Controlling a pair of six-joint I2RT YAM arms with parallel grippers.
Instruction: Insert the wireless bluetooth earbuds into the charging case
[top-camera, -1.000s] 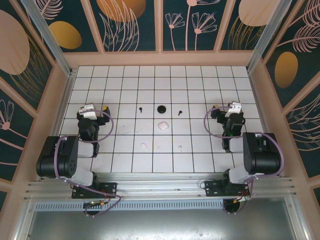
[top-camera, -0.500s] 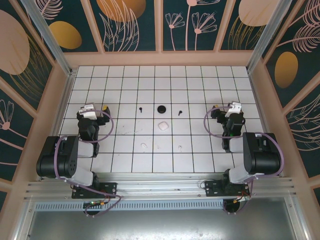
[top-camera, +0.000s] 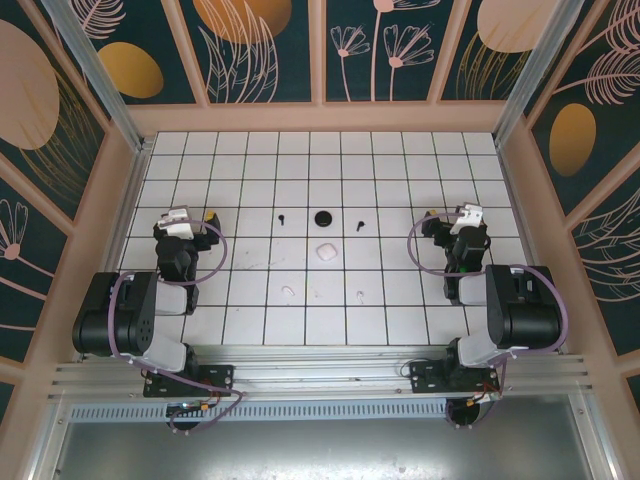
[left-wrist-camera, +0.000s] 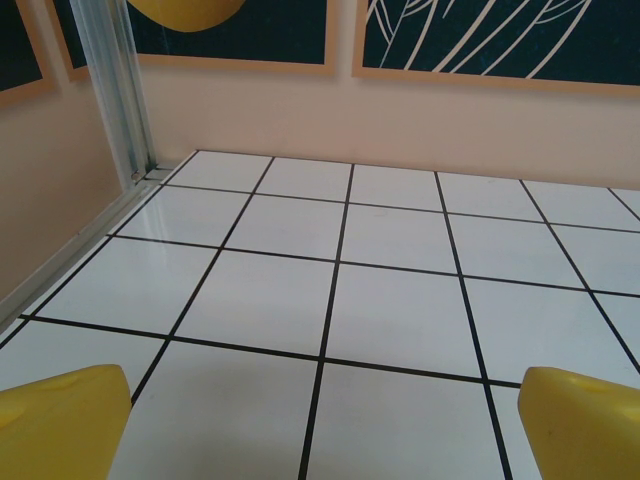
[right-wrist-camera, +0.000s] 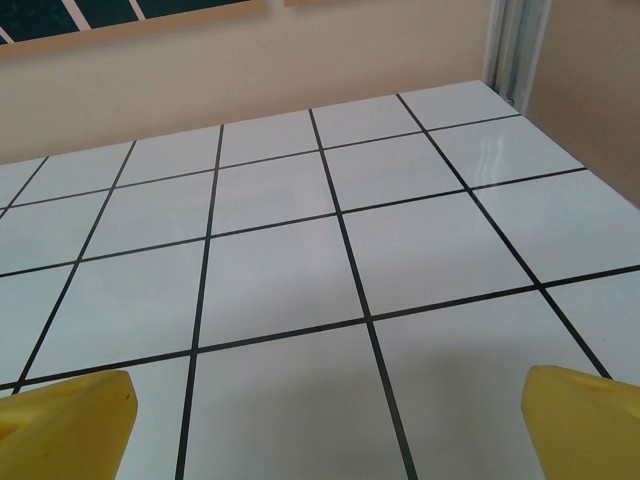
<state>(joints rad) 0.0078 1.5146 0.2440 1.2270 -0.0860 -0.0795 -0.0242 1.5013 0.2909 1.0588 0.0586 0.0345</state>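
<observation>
earbuds: black earbuds (top-camera: 282, 216) at 9 and 3 o'clock of black case (top-camera: 322, 217), apart from it | whitish earbuds (top-camera: 288, 292) faint, at 7 and 5 o'clock of white case (top-camera: 325, 252); we cannot tell the lids' state | left gripper (left-wrist-camera: 322, 410), right gripper (right-wrist-camera: 325, 420): wrist views give us jaws wide apart, empty, yellow fingertips (left-wrist-camera: 60, 420) cut off

Black earbuds (top-camera: 282, 216) near round black case (top-camera: 322, 217)
</observation>
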